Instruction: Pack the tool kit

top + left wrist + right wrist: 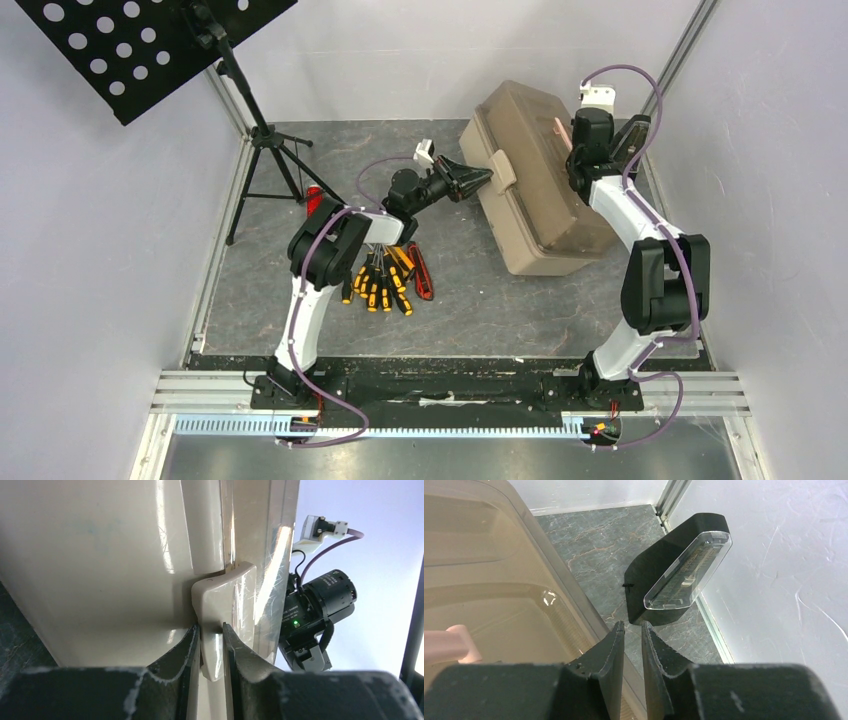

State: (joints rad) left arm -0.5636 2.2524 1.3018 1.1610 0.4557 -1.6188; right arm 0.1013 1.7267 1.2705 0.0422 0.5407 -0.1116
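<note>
Left gripper (210, 630): jaws set on both sides of the pale latch (225, 595), pinching its lower end.
Right gripper (633, 626): poised over the far right edge of the lid (499, 580), beside the handle (454, 644). Jaws are almost together, leaving a thin slit. Whether they clamp the rim cannot be told.
Toolbox (530, 200): lies at a slant on the far right part of the table (480, 310), lid down, latch side facing the left arm.
Toolbox appearance: tan-brown plastic, glossy and lightly scuffed. Lid is translucent, latch is cream and smooth, handle is pale pink.
Loose tools: yellow-and-black screwdrivers (378, 288) heaped near left, under the left arm. A red utility knife (422, 272) lies just beside them on the right. Both are well apart from the toolbox.
Step in hand: releasing the latch, judging by the grip. Packing proper has not begun, since the tools lie outside.
Next move: probably swing the latch away from the box wall until the lid is freed, with the right gripper steadying the box, then raise the lid.
Risk: the smooth latch may slip from the jaws, and the box may slide.
</note>
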